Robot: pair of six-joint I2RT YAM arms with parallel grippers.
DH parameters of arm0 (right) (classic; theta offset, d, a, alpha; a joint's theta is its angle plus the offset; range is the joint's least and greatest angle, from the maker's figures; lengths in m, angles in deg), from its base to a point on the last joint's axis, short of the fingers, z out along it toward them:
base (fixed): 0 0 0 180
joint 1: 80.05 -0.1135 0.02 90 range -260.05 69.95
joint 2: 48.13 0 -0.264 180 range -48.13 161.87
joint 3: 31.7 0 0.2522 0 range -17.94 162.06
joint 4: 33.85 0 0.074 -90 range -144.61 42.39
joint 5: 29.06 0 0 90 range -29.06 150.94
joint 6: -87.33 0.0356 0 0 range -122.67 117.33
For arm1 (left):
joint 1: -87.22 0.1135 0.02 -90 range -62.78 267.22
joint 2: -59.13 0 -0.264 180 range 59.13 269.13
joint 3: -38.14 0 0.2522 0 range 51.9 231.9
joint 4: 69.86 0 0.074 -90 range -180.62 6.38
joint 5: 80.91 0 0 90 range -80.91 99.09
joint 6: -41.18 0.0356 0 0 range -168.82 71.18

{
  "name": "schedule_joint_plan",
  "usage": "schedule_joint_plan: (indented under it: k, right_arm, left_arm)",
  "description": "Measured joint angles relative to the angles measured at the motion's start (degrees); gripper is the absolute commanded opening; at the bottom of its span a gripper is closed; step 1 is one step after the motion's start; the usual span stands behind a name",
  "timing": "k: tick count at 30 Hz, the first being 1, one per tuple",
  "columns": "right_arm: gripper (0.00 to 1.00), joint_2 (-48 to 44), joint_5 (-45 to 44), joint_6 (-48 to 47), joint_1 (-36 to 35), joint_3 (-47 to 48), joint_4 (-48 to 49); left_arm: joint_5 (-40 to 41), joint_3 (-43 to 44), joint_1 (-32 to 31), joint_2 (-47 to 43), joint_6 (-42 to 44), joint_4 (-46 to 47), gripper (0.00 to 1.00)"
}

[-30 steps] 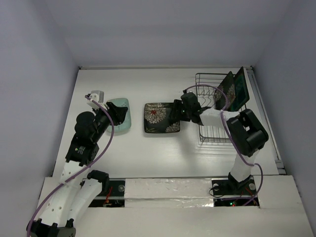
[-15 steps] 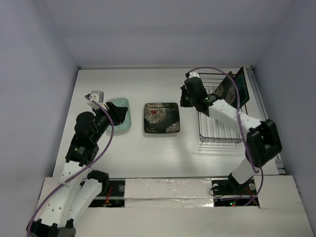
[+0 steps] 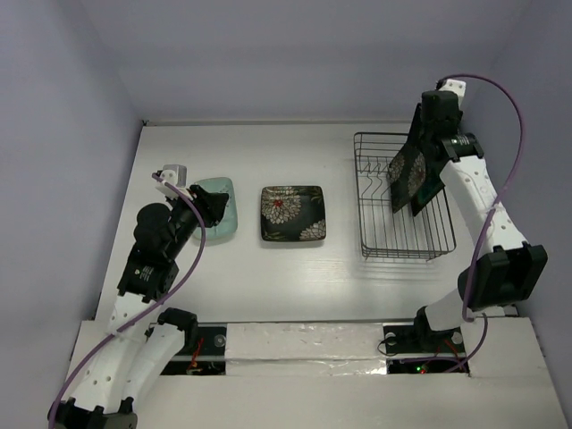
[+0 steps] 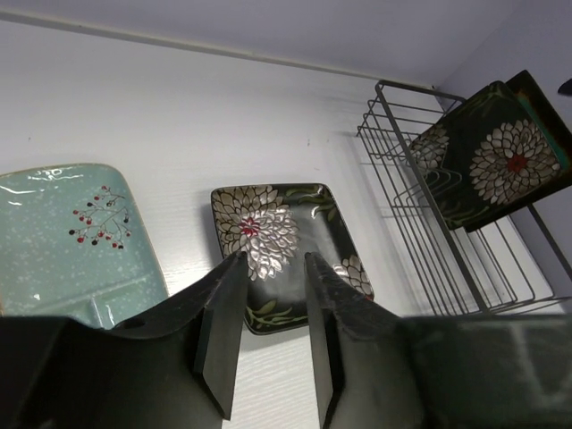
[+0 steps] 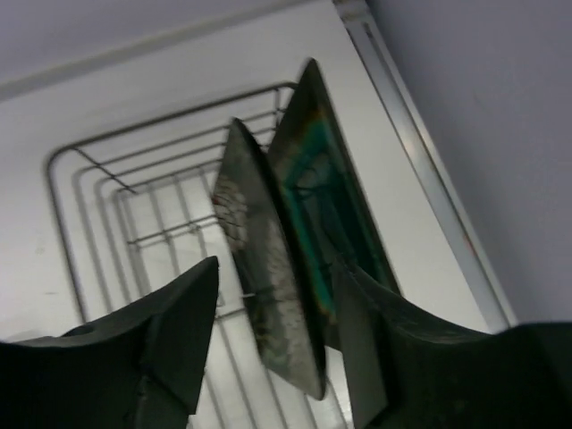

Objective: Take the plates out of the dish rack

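From above, you see the mint plate and one flowered plate flat on the tabletop. The right arm partly hides two upright plates in the dish rack.

Left wrist: your left end effector is released and empty, cutting off the mint plate's corner.

Right wrist, blurred: your right end effector is released, straddling the second flowered plate and the teal plate; contact is unclear.
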Motion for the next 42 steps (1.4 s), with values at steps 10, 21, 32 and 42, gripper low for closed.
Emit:
schedule_joint_plan:
  k: [10,21,32,42]
  right_arm:
    - [0.49,8.02,3.17,-3.15,4.59,0.94,-5.09]
    - [0.21,12.02,4.00,-4.79,4.96,0.96,-6.05]
    - [0.00,11.13,4.22,-9.88,4.81,0.94,-7.02]
    - [0.00,4.55,2.84,-10.34,3.93,3.04,-13.00]
  left_arm:
    - [-0.22,0.00,0.00,0.63,-0.07,0.00,0.35]
    - [-0.20,0.00,0.00,0.68,-0.04,0.00,0.35]
    - [-0.17,0.00,0.00,0.61,-0.04,0.00,0.35]
    - [-0.17,0.00,0.28,0.50,-0.04,0.00,0.35]
